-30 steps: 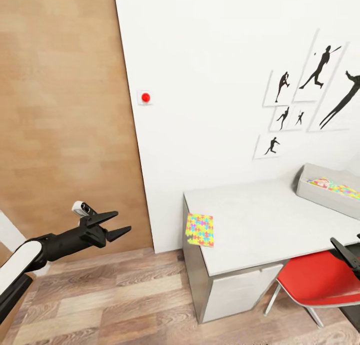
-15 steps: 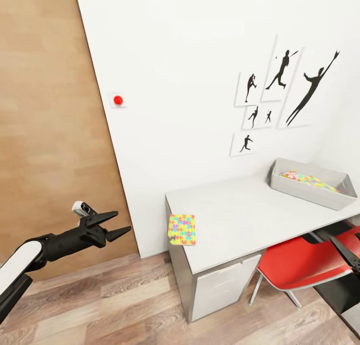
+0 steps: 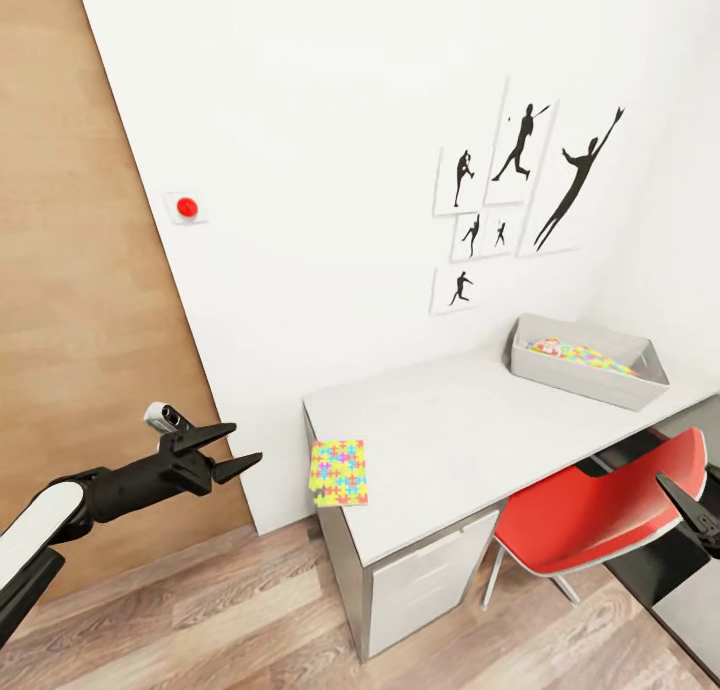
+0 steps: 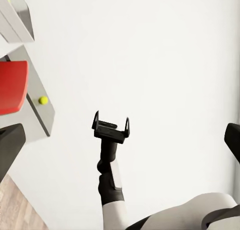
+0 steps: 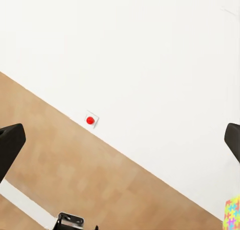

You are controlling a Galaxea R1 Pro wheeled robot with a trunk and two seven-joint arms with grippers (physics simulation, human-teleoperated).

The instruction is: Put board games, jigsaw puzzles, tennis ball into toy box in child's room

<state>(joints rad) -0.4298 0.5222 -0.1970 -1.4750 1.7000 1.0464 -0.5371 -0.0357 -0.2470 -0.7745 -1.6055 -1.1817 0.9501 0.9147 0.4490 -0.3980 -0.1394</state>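
Desk (image 3: pixel 470 420) and toy box (image 3: pixel 585 362) sit further left than before — camera turned; left hand (image 3: pixel 243 448) spread apart, right hand's (image 3: pixel 690 505) state unclear.

I count two bright jigsaw-patterned flat boxes: one (image 3: pixel 338 473) ahead of my left gripper (image 3: pixel 236 447), one (image 3: pixel 580 356) inside the single pale grey tub (image 3: pixel 585 382) farther off. One small yellow-green ball (image 4: pixel 43 100). One red chair (image 3: pixel 590 515). Six black silhouette pictures (image 3: pixel 520 142).

Multicoloured jigsaw puzzle (image 3: pixel 338 473), pale grey table (image 3: pixel 470 440), red chair (image 3: pixel 590 515)
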